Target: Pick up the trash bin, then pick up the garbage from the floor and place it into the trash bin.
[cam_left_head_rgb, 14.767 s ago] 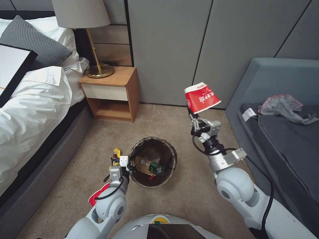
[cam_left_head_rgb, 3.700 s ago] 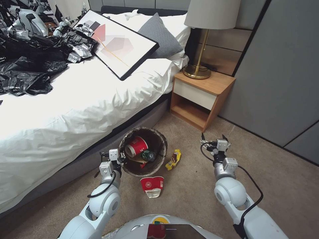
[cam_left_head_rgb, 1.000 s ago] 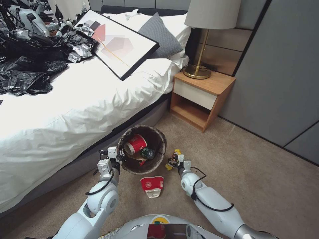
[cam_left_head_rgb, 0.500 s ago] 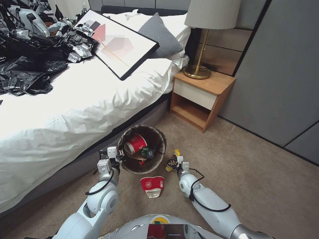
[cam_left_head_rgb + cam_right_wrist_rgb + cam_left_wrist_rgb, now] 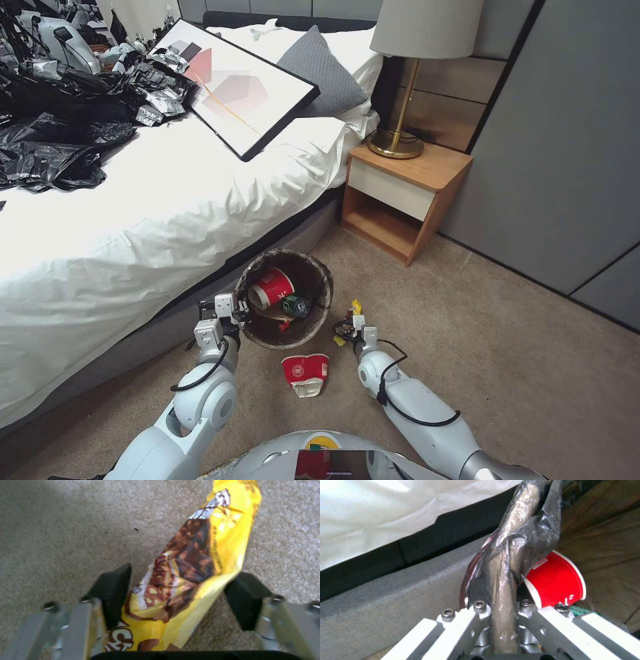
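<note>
Our right hand (image 5: 173, 600) straddled the snack wrapper (image 5: 196, 555) at lower centre, fingers open across its long axis, unclosed.

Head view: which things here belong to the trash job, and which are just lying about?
Belongs to the job:
- round bin with dark liner bag, rim clamped by left gripper
- yellow foil snack wrapper, between right gripper fingers
- red-and-white paper cup on the carpet

Lying about:
- black plastic bags
- framed picture
- brass lamp

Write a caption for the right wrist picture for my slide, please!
Right end effector low over the carpet, fingers open around a yellow snack wrapper.
</note>
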Robot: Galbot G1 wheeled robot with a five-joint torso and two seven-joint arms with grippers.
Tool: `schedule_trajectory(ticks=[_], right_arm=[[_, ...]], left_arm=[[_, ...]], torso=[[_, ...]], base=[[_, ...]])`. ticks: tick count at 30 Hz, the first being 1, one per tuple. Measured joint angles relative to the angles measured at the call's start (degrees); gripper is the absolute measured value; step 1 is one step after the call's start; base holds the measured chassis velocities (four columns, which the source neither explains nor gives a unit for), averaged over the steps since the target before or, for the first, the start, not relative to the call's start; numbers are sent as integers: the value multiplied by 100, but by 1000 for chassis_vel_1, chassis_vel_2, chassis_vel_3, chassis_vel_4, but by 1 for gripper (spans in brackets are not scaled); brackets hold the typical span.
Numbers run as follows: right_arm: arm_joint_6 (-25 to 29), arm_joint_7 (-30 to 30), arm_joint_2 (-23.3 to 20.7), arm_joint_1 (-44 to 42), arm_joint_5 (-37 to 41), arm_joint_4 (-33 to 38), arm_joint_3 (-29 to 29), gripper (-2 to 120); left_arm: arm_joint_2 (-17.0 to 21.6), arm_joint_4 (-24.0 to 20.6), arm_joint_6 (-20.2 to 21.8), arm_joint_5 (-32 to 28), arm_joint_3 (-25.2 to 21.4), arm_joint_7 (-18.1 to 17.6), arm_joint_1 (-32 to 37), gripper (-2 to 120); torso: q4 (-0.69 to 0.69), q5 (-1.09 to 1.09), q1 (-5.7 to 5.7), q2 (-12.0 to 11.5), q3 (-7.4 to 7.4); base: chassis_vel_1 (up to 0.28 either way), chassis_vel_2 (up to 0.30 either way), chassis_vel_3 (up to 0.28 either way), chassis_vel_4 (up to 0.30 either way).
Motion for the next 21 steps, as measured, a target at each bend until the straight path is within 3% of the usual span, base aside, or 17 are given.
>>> schedule_trajectory(ticks=[7,11,16,21], right_arm=[[35,-5,33,26,-52,-29,-28,32],[36,17,30,35,-48,-30,-29,23],[62,89,-4,19,-44,40,17,0],[103,177,-46,-18,-55,172,108,0]], left_arm=[[-5,-5,-3,-13,-3,-19,-17,0],[-3,-4,-4,-19,-3,-24,-28,0],[0,1,-4,-32,15,-35,-46,0],[6,2,-4,-36,29,-40,-45,0]], torso=[[0,0,0,0,0],[0,0,0,0,0],[0,0,0,0,0],[0,0,0,0,0]], base=[[0,0,0,0],[0,0,0,0],[0,0,0,0],[0,0,0,0]])
